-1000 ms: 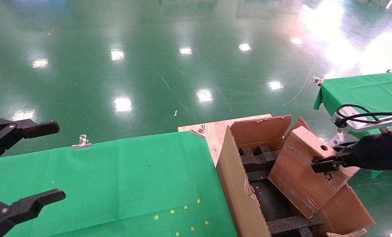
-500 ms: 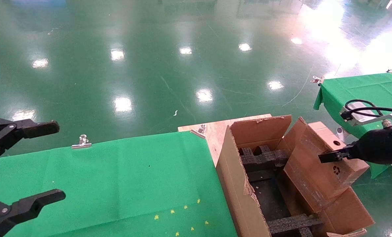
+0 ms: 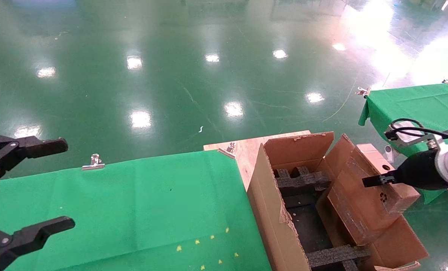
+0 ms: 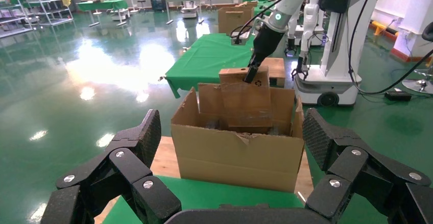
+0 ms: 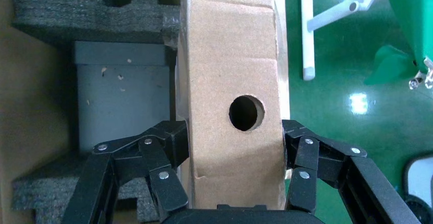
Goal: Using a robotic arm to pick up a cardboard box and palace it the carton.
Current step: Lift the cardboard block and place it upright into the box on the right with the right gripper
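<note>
While our right gripper [image 5: 232, 145] pinches the cardboard box [image 3: 370, 195] across its narrow holed face, we hold it over the right side of the carton [image 3: 272, 222]. In the right wrist view our fingers [image 5: 168, 147] press on both broad sides of the box [image 5: 232, 106], one on each side, the round hole between them.

The box's long axis runs steeply down into the carton, tilted, not fully upright: the holed end points up and away toward the right, the lower end dips toward the carton's interior beside the right flap [image 3: 397, 241]. We cannot tell whether the lower end touches the foam or the carton wall. In the left wrist view the box [image 4: 245, 99] stands tall above the carton [image 4: 237, 152], its upper end gripped by the right gripper [image 4: 251, 76] on the white robotic arm [image 4: 286, 4].

Black foam inserts [image 3: 301, 180] sit inside the carton at the far end, another foam piece [image 3: 336, 256] at the near end. The carton sits on a wooden board [image 3: 246, 148] just beside the green cloth table [image 3: 133, 210].

Our left gripper [image 3: 24, 188] hangs at the left edge over the green cloth, jaws spread wide, holding nothing, well apart from the carton.
</note>
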Tool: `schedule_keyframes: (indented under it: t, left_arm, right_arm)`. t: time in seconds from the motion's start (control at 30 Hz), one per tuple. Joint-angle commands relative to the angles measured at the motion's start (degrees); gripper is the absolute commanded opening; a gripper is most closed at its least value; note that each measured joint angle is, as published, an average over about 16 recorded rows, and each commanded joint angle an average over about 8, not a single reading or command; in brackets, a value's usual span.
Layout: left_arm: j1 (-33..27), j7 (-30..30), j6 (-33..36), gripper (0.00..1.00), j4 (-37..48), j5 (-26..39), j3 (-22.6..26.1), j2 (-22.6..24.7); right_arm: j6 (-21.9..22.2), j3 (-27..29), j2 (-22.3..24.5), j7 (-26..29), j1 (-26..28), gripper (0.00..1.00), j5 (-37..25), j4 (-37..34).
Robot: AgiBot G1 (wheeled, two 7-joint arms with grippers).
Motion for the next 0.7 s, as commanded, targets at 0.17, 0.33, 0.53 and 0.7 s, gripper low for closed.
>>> schedule_keyframes:
  t: [0.17, 0.33, 0.53, 0.7]
  left_arm:
    - [0.0, 0.0, 0.0, 1.0, 0.0, 0.0, 0.0, 0.0]
    - [0.0, 0.0, 0.0, 1.0, 0.0, 0.0, 0.0, 0.0]
    - [0.0, 0.0, 0.0, 1.0, 0.0, 0.0, 0.0, 0.0]
    - [0.0, 0.0, 0.0, 1.0, 0.0, 0.0, 0.0, 0.0]
  right_arm:
    - [1.19, -1.06, -1.83, 4.49, -1.64, 0.0, -3.6, -0.01]
    - [3.21, -1.98, -3.15, 8.22, -3.44, 0.0, -7.49, -0.03]
    - [7.0, -2.96, -4.94, 14.26, -6.29, 0.0, -13.67, 0.07]
    - [9.82, -3.82, -6.44, 20.08, -9.26, 0.0, -19.16, 0.15]
